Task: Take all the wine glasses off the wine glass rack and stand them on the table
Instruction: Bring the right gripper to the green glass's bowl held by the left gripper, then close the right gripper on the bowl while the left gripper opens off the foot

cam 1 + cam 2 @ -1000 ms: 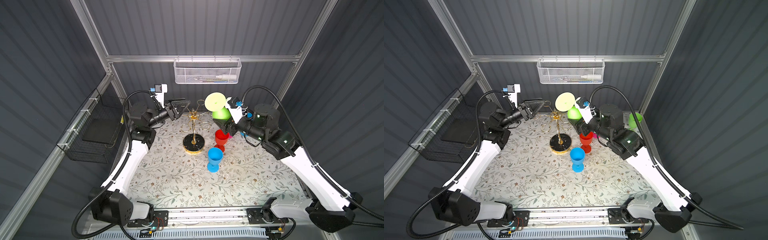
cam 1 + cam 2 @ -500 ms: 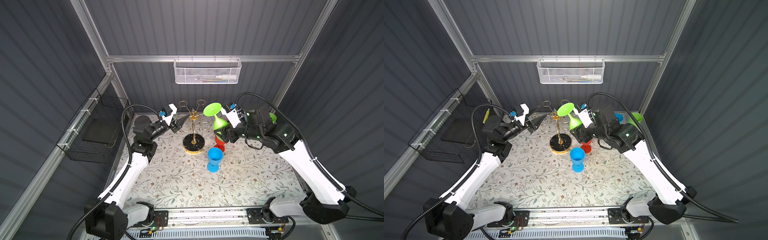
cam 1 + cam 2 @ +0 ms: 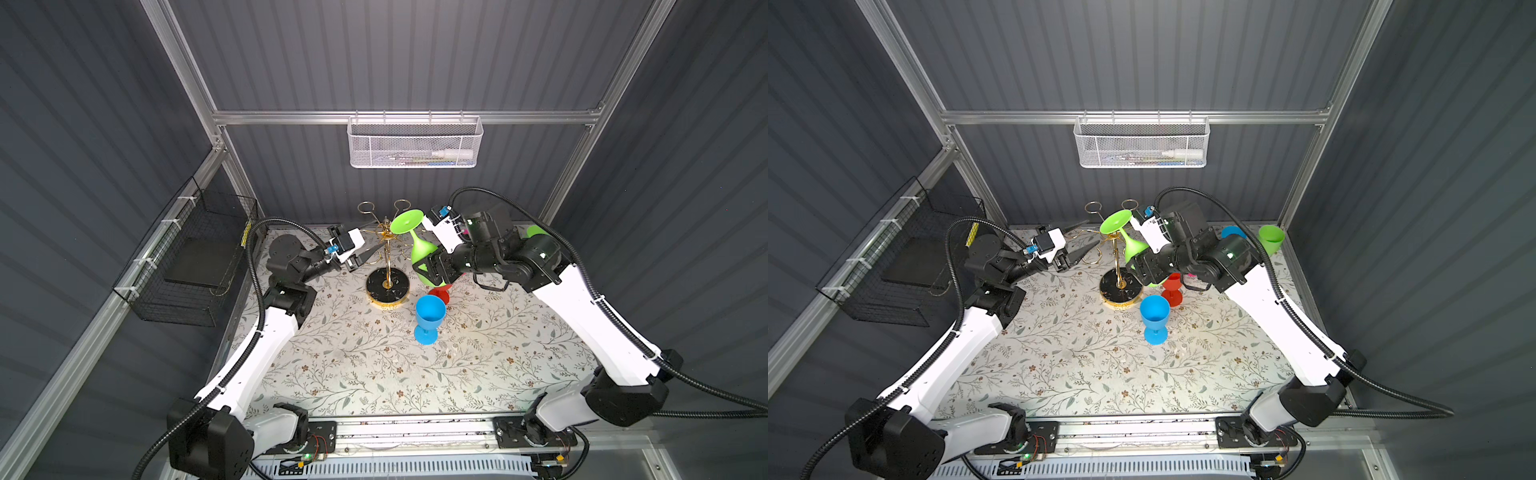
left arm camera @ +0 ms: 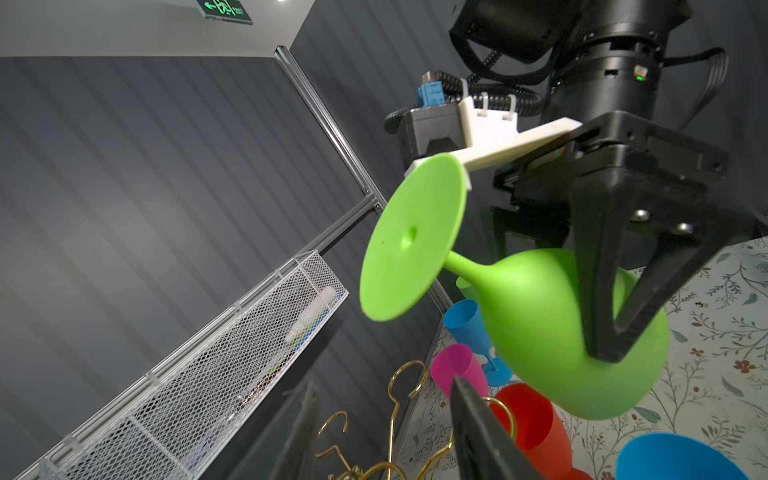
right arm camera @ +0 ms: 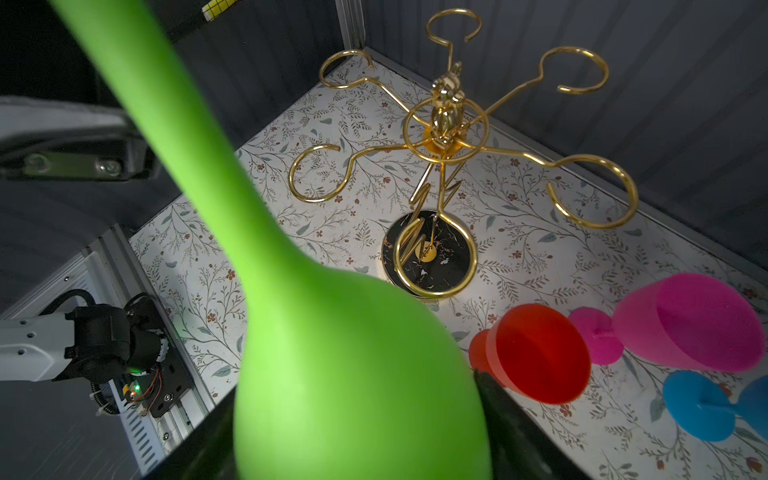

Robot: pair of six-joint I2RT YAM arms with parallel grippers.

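We are holding the green wine glass [image 3: 422, 251] foot-up and tilted, just beside the wine glass rack [image 3: 397, 289], whose loops are all showing empty in the right wrist view. The right tool [image 3: 430, 270] is clamping the bowl. The left tool [image 3: 1093, 232] is hanging open by the loop arms. We are judging the lift-off done. Next we are needing an empty loop on the rack, to hang the green glass.
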